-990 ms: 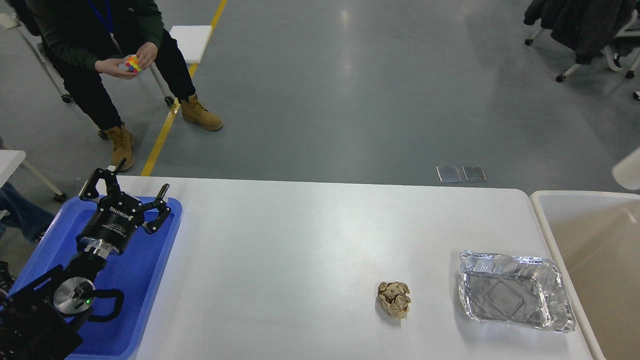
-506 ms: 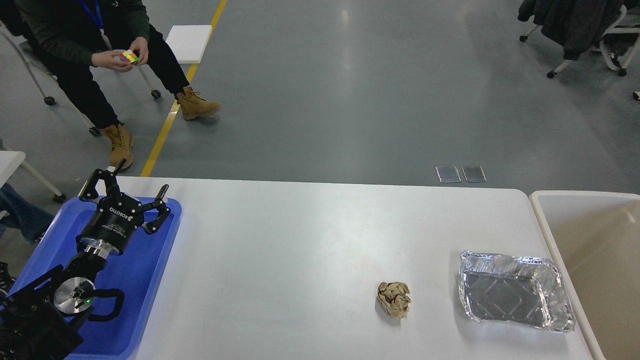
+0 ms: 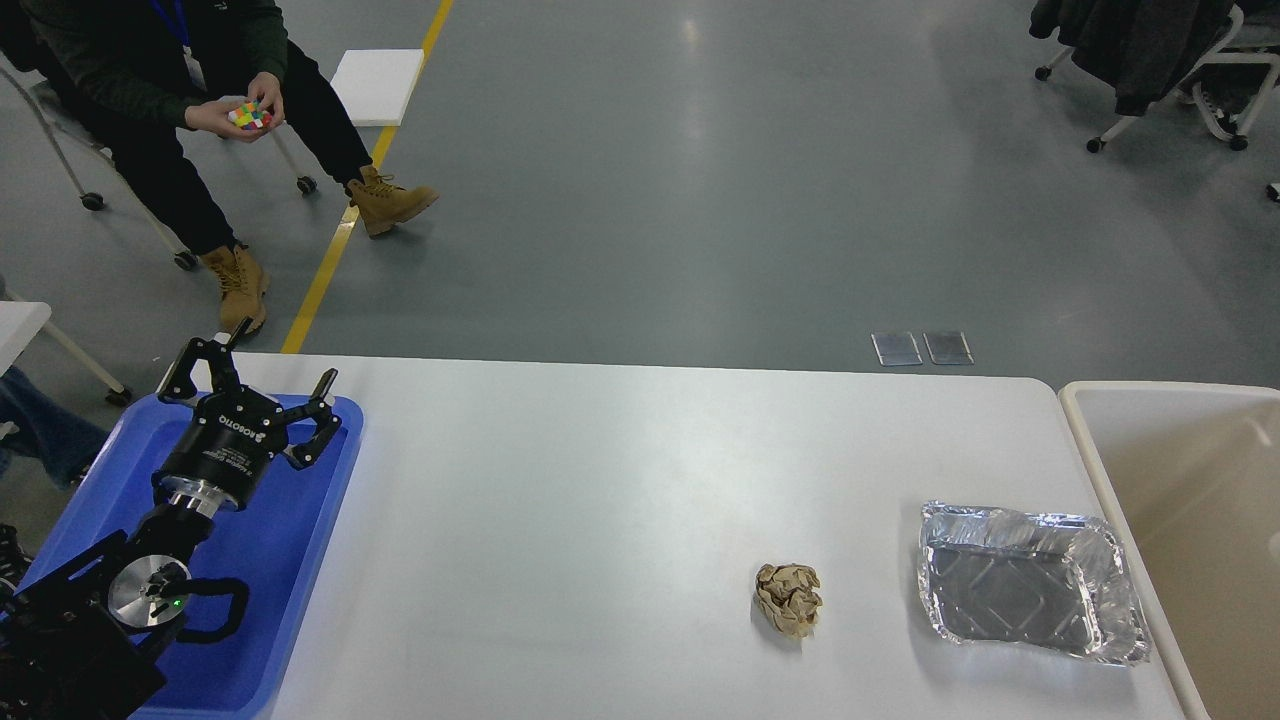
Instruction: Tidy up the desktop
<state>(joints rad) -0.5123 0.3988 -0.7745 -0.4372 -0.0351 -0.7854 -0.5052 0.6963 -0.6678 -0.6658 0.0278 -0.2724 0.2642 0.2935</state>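
Observation:
The white desktop [image 3: 600, 500] fills the lower part of the head view. A crumpled ball of brown paper [image 3: 788, 598] lies on it right of centre. An empty foil tray [image 3: 1030, 596] lies near the right edge. My left gripper [image 3: 265, 361] is open and empty, held above the far end of the blue plastic tray [image 3: 290, 560] at the left. The right gripper is out of view.
A beige rimmed bin [image 3: 1085, 440] stands against the desktop's right end. A seated person [image 3: 190, 110] with a colour cube is on the floor side beyond the far left corner. A rolling chair [image 3: 1150, 60] stands far right.
My left arm has stayed still. The paper ball and foil tray have not moved. The person behind has shifted a little farther back and left.

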